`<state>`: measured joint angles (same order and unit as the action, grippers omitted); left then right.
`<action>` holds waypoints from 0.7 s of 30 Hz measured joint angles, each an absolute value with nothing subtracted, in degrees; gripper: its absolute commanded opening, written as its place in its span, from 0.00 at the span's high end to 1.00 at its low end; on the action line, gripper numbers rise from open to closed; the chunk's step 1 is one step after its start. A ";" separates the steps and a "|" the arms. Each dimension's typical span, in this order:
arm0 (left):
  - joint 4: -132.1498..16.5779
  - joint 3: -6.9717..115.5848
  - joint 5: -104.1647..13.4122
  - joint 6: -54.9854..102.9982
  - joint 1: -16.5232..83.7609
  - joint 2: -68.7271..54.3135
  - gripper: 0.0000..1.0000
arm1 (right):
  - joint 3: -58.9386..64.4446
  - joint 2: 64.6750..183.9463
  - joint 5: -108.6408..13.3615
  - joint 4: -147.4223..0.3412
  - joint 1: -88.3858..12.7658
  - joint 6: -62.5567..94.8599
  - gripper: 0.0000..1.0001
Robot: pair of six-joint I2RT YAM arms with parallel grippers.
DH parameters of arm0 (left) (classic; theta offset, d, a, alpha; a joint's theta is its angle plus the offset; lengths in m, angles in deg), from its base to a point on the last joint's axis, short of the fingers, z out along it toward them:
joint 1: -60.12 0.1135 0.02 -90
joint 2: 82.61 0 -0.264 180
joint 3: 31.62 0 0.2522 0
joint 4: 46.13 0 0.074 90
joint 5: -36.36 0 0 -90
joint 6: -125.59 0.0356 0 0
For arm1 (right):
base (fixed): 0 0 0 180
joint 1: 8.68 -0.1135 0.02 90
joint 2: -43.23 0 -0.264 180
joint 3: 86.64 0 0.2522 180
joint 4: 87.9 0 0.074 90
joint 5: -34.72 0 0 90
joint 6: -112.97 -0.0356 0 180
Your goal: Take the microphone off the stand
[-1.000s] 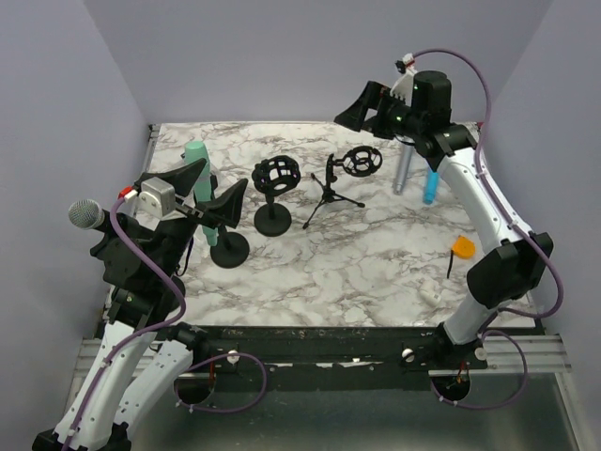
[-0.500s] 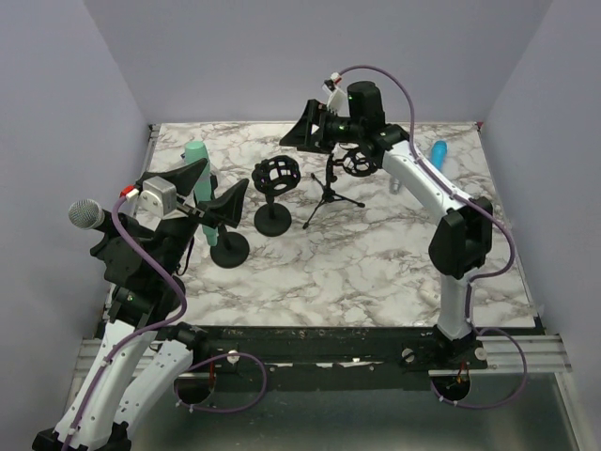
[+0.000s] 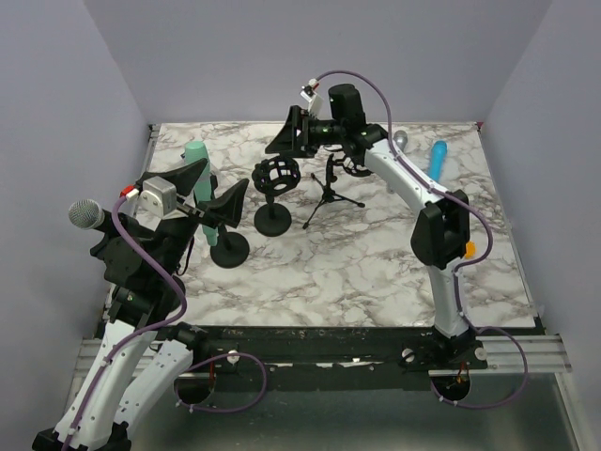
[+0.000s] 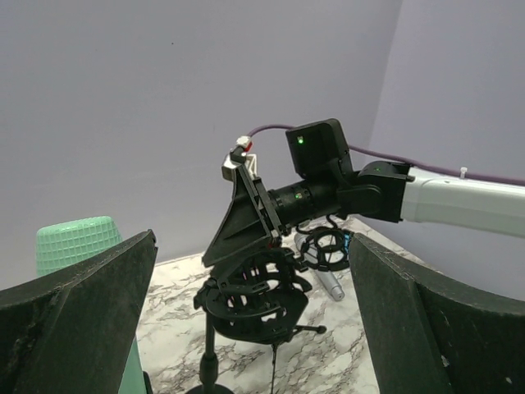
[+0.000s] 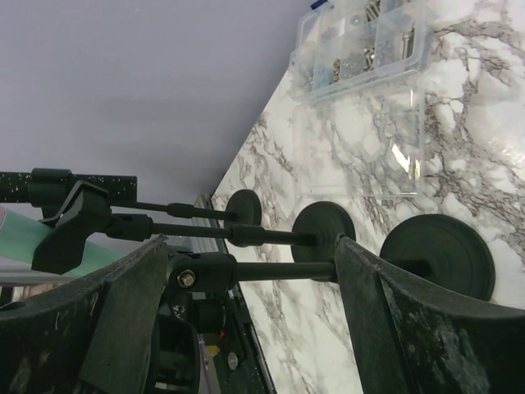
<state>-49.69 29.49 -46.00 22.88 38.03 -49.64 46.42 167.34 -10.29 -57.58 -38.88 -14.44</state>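
A teal microphone (image 3: 196, 156) leans in a clip on a black round-based stand (image 3: 229, 250) at the left. Its mesh head shows at the left of the left wrist view (image 4: 74, 243), behind my left finger, not between the fingers. My left gripper (image 3: 208, 188) (image 4: 252, 246) is open and empty beside it. A grey-headed microphone (image 3: 86, 214) shows behind my left arm; its stand is hidden. My right gripper (image 3: 286, 132) (image 5: 250, 246) is open above an empty shock-mount stand (image 3: 275, 178), whose pole (image 5: 279, 268) runs between its fingers.
A small tripod with a shock mount (image 3: 355, 162) stands at the centre back. A silver microphone (image 3: 401, 139) and a blue one (image 3: 438, 156) lie at the back right, and an orange object (image 3: 467, 248) lies at the right. A clear parts box (image 5: 361, 49) shows in the right wrist view.
My right arm has swung left from the back right corner to above the shock-mount stand. The left arm and the microphones have not moved.
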 measured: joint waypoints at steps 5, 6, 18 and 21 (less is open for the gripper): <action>-49.69 29.49 -45.93 22.85 38.05 -49.64 0.01 | 47.52 169.16 -8.91 -57.51 -40.04 -14.16 0.17; -49.69 29.49 -45.91 22.88 38.05 -49.64 0.01 | 47.63 169.27 -8.71 -57.54 -40.12 -14.07 0.17; -49.69 29.60 -45.82 22.85 38.29 -49.64 0.01 | 46.45 170.23 -8.06 -57.54 -40.17 -12.47 0.20; -49.69 29.60 -45.80 22.85 38.29 -49.64 0.01 | 46.34 171.06 -8.06 -57.51 -40.23 -11.86 0.20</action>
